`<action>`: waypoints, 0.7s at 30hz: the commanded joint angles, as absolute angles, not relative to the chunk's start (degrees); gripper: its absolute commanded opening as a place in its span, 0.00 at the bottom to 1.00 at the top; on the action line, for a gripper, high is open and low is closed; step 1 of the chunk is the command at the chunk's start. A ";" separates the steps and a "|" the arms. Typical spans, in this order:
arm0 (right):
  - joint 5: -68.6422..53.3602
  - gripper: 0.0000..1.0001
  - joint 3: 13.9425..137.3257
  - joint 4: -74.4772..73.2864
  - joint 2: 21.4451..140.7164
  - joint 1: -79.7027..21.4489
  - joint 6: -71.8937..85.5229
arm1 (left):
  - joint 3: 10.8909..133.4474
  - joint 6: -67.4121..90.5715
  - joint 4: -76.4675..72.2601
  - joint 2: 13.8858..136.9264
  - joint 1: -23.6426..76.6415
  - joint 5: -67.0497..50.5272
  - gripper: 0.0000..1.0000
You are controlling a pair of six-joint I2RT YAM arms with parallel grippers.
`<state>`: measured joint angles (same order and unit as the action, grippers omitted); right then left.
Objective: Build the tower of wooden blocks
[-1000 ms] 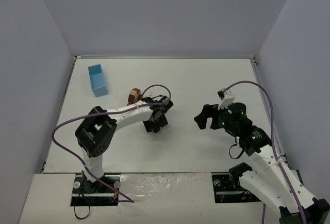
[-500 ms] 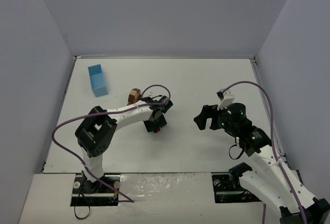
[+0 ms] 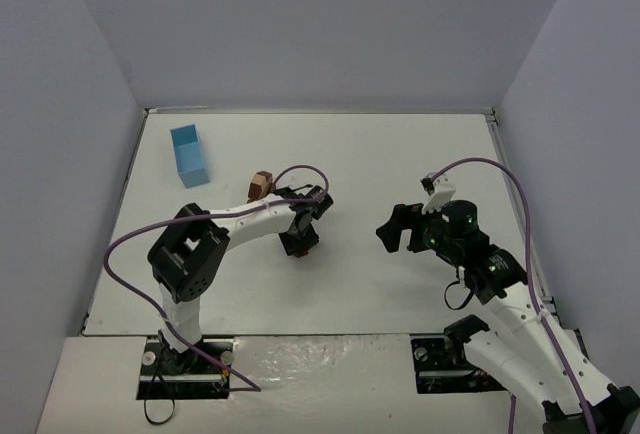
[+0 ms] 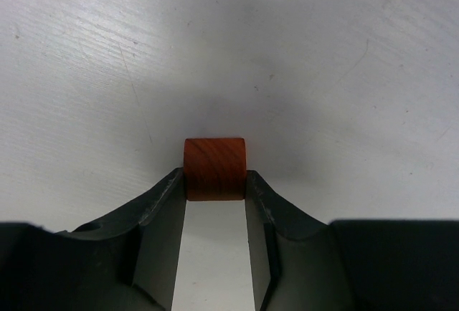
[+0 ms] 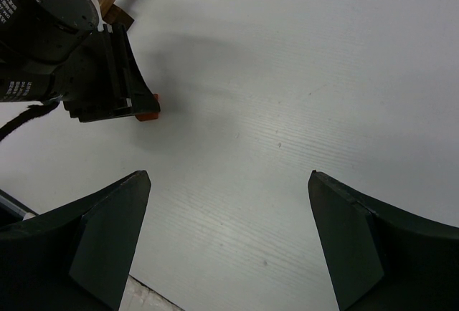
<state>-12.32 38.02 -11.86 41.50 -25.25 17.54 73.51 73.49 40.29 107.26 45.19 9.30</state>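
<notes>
Left arm stretched far and rightward, elbow bent; left gripper (image 4: pixel 214 188) clamps reddish-orange block (image 4: pixel 214 168) low over table (image 3: pixel 400 154). Right gripper (image 5: pixel 228 236) points left, jaws spread wide, holding nothing.

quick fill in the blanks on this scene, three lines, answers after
1. The reddish-orange block sits between the fingers of the ____ arm.
2. The right gripper is ____, with nothing between its jaws.
3. The box at the far left of the top view is ____ in colour.

Missing words: left; open; blue
</notes>
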 commanded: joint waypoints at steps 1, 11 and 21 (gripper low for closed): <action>-11.87 0.90 38.40 -9.49 41.13 -25.93 17.05 | 73.05 73.75 41.40 104.44 44.82 10.10 0.17; -11.79 0.90 38.68 -9.49 41.13 -25.92 16.69 | 73.14 63.70 46.81 95.63 43.29 13.82 0.00; -12.22 0.90 38.71 -9.49 41.70 -25.89 16.44 | 74.26 50.86 47.73 89.55 31.52 11.30 0.00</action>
